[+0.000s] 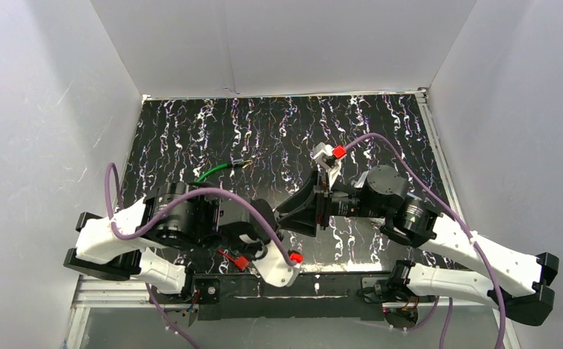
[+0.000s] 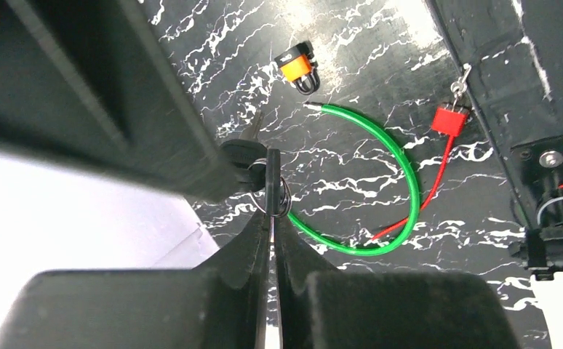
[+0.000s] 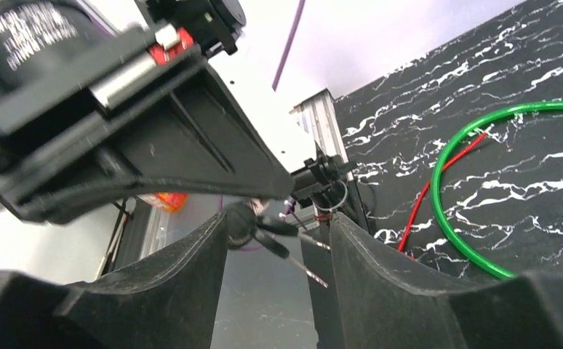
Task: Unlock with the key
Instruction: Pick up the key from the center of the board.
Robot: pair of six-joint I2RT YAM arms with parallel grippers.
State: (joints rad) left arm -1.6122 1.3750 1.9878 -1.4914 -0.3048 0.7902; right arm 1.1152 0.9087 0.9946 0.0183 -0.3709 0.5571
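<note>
Left gripper (image 2: 272, 217) clamps the key bunch (image 2: 244, 154), right gripper (image 3: 278, 222) spread wide around it, orange padlock (image 2: 297, 67) lying apart.

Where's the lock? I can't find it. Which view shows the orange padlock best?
Left wrist: the orange padlock lies sharp and unobstructed, just beyond one end of the green cable. Top external shows at most a tiny speck near that end. Right wrist shows the cable but no recognisable padlock.

White walls (image 1: 38, 109) enclose black (white-veined) tabletop (image 1: 191, 138).
</note>
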